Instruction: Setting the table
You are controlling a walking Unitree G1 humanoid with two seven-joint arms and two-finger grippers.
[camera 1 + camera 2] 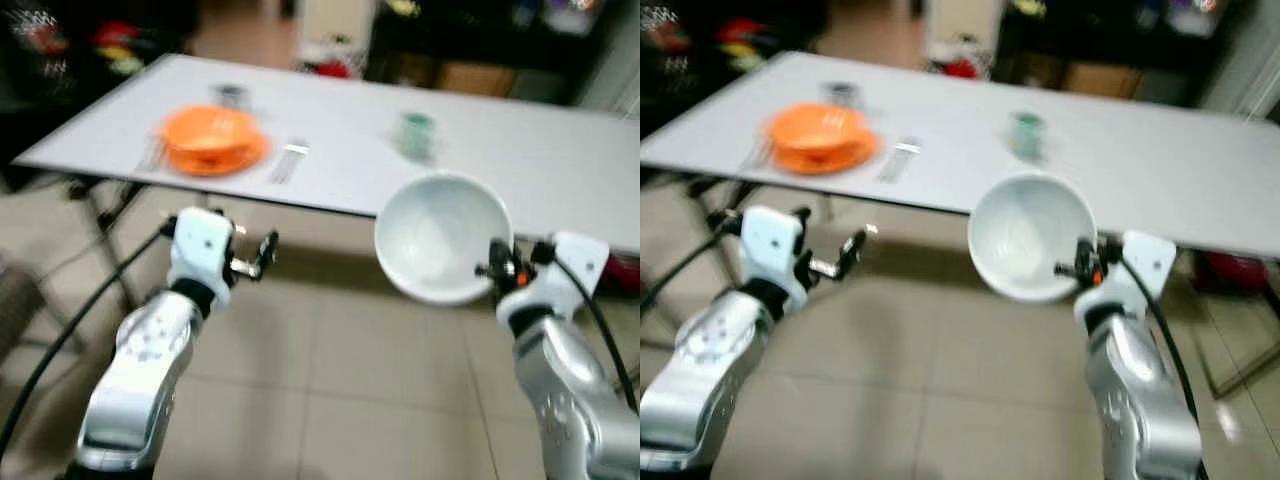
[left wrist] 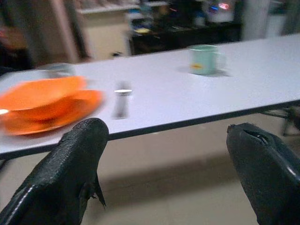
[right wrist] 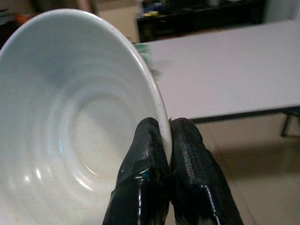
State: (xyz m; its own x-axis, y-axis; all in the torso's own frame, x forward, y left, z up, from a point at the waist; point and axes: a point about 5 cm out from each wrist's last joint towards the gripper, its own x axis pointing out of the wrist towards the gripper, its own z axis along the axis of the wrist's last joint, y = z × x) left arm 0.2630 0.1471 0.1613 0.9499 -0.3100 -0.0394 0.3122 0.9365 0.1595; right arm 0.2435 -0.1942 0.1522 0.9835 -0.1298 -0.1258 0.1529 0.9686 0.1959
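- Looks like the carry-in step: the right gripper (image 3: 168, 140) has its two fingers pinched tight on the rim of a white bowl (image 1: 440, 235), one finger inside and one outside. The bowl hangs in the air just short of the near edge of the white table (image 1: 520, 160), tipped so its inside faces the head camera.
- The left gripper (image 2: 171, 164) is spread wide with nothing in it, held out low in front of the table edge.
- One place already looks laid at the left end: an orange bowl on an orange plate (image 1: 212, 140), cutlery (image 1: 288, 162) just beside it, and something that might be a glass (image 1: 231, 94) behind, too blurry to be sure.
- A pale green mug (image 2: 204, 59) stands further right, well apart from that setting.
- My guess for next: get closer, level the bowl and set it down near the mug. Held by the rim only, it could swing or slip.
- Room: long folding table on a beige tile floor, dark cluttered shelving behind. Everything's a bit smeared.
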